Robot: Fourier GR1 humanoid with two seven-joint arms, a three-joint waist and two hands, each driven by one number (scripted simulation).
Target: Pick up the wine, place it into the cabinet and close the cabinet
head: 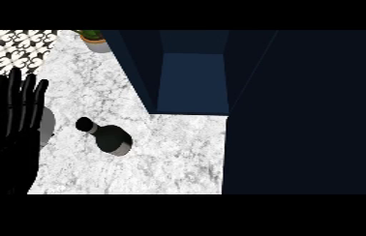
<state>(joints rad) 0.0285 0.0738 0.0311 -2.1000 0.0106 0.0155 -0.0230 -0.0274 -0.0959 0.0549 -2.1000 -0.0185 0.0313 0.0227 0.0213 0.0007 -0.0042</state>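
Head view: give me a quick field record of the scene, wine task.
wine bottle: standing on the marble counter, not held
cabinet: open, dark blue interior showing, nothing seen inside
cabinet door: swung out, fills the view's right side
left hand: open, fingers up, at the left edge, apart from the bottle
right hand: not in view
potted plant: top of the counter, left of the cabinet
task state: bottle not yet picked up

Left hand at rest, head view.
The left hand [20, 115] shows at the view's left edge, open, its black fingers straight and pointing up.
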